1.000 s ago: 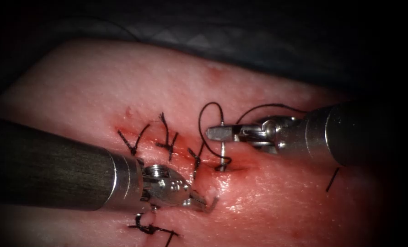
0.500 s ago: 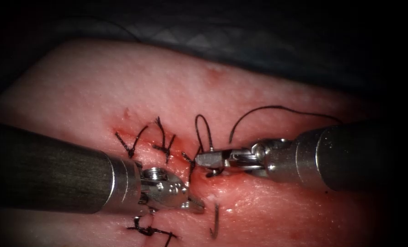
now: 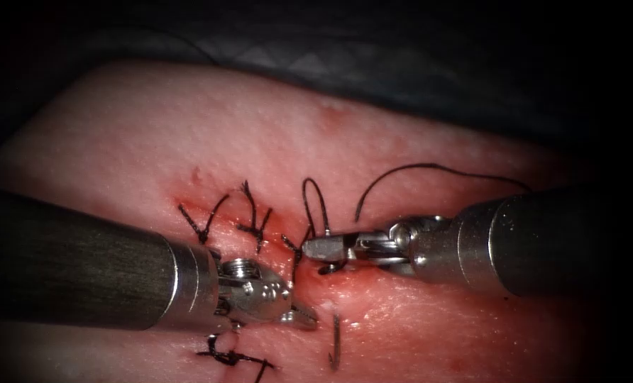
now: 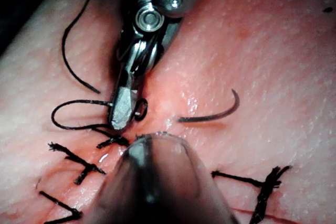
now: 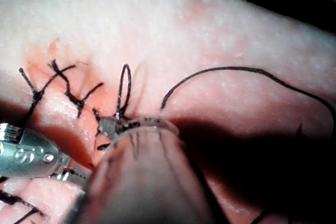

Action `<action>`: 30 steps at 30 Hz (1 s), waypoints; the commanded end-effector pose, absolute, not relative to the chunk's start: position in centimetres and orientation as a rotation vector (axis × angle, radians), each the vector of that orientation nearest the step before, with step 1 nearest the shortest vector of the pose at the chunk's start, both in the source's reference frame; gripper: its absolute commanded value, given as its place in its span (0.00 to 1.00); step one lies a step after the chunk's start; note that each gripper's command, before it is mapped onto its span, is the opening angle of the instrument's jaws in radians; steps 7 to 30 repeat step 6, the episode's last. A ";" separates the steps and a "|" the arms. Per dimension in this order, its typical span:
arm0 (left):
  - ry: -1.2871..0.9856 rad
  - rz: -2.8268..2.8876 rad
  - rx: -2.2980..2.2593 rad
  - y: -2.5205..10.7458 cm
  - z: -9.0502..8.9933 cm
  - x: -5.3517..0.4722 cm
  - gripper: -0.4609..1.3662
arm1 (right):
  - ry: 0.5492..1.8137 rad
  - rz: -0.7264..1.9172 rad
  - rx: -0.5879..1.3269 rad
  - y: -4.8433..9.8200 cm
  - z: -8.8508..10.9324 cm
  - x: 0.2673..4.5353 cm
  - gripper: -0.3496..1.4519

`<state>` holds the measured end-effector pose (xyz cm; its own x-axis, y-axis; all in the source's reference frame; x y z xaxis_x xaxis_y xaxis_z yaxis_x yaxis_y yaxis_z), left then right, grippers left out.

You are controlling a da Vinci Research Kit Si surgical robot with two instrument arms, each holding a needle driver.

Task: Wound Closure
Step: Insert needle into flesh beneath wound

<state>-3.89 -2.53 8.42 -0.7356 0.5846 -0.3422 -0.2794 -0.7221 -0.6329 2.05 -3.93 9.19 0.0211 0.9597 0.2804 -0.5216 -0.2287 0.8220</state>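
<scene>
Nearest the tissue's (image 3: 153,120) front edge lies a knotted black stitch (image 3: 228,354), its lower end cut off by the endoscope view's border. Just beside it the needle (image 3: 335,344) stands out of the tissue: a thin, dark, curved sliver of steel, its point free. Its middle is buried under the wet pink surface, which shows more plainly from the left wrist (image 4: 210,113). Next comes the left hand (image 3: 304,318), a small bright metal tip pressed against the glistening tissue close to where the needle comes out. Whether it grips anything cannot be told, since its own shaft hides it in the left wrist view. A little farther in, the right hand (image 3: 315,248) is closed flat on the needle near its tail end, where a dark hook-shaped curve shows just under the tip (image 4: 123,109). The exact grip point is hard to make out. Beyond it, short frayed stitches (image 3: 204,220) cross the cut amid red fluid (image 3: 189,198). A narrow loop of black thread (image 3: 316,202) rises from the right hand, and a longer arc runs back behind the right shaft. Past the tissue's far edge lies dark quilted cloth (image 3: 295,64).
</scene>
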 end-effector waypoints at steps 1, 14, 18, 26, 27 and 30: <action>-0.780 2.424 -0.741 -2.5 8.4 -3.89 0.06 | 0.588 1.534 1.017 -3.9 9.2 2.05 0.00; -0.780 2.423 -0.741 -2.5 8.4 -3.89 0.06 | 0.590 1.537 1.014 -3.9 9.2 2.04 0.00; -0.780 2.423 -0.741 -2.5 8.4 -3.89 0.06 | 0.590 1.537 1.014 -3.9 9.2 2.04 0.00; -0.780 2.423 -0.741 -2.5 8.4 -3.89 0.06 | 0.590 1.537 1.014 -3.9 9.2 2.04 0.00; -0.780 2.423 -0.741 -2.5 8.4 -3.89 0.06 | 0.590 1.537 1.014 -3.9 9.2 2.04 0.00; -0.780 2.423 -0.741 -2.5 8.4 -3.89 0.06 | 0.590 1.537 1.014 -3.9 9.2 2.04 0.00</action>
